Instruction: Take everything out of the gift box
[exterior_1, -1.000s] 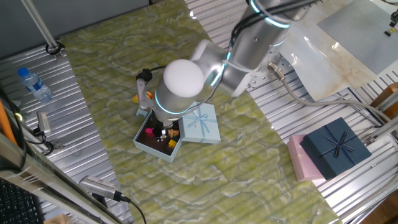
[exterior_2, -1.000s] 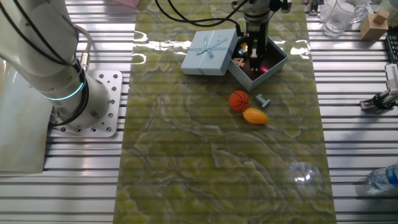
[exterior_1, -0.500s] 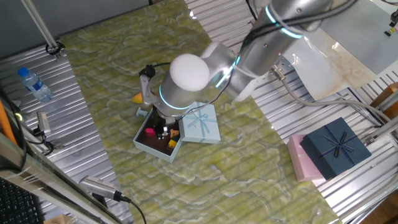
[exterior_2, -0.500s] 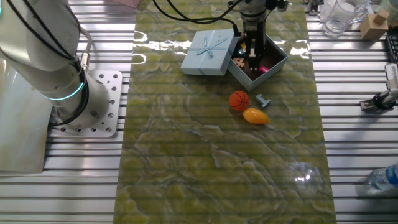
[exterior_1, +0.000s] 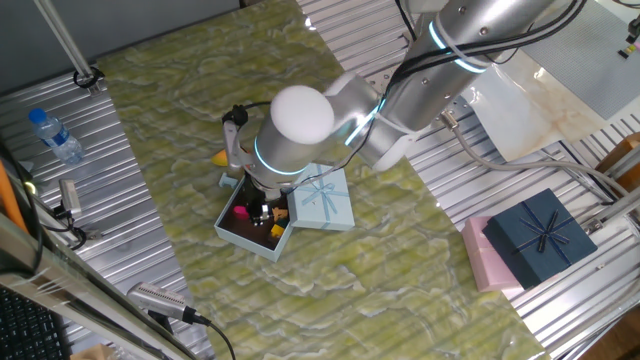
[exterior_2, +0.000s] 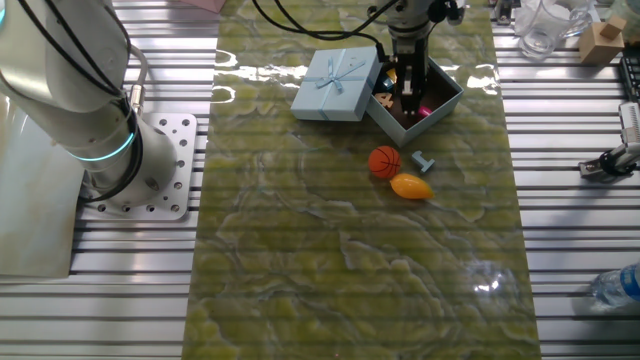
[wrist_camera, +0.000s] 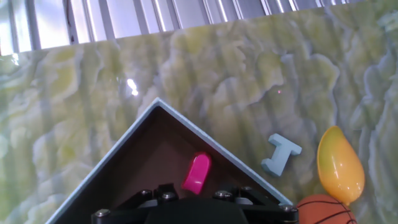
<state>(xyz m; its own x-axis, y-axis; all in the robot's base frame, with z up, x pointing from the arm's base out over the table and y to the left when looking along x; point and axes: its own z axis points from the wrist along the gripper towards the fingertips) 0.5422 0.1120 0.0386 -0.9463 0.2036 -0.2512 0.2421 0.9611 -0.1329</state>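
The pale-blue gift box (exterior_1: 232, 232) (exterior_2: 447, 100) stands open, with its bowed lid (exterior_1: 323, 197) (exterior_2: 336, 82) leaning against its side. My gripper (exterior_1: 262, 212) (exterior_2: 408, 98) reaches down into the box; the fingertips are too small and dark to read. In the hand view only the hand's dark body (wrist_camera: 193, 210) shows, above the box's brown floor, where a magenta piece (wrist_camera: 197, 173) lies. Small orange bits (exterior_1: 277, 231) also sit inside. On the mat outside lie the orange basketball (exterior_2: 385, 161), the mango-like fruit (exterior_2: 410, 186) (wrist_camera: 340, 165) and a small blue piece (exterior_2: 424, 160) (wrist_camera: 281, 154).
A dark navy box with a bow (exterior_1: 540, 235) sits on a pink box (exterior_1: 482, 256) at the right. A water bottle (exterior_1: 55, 135) stands on the slatted table at the left. A glass cup (exterior_2: 540, 25) and wooden block (exterior_2: 600, 40) stand off the mat.
The arm's upper body has shifted a little to the right. The gripper has stayed down inside the gift box, and the toys outside have not moved.
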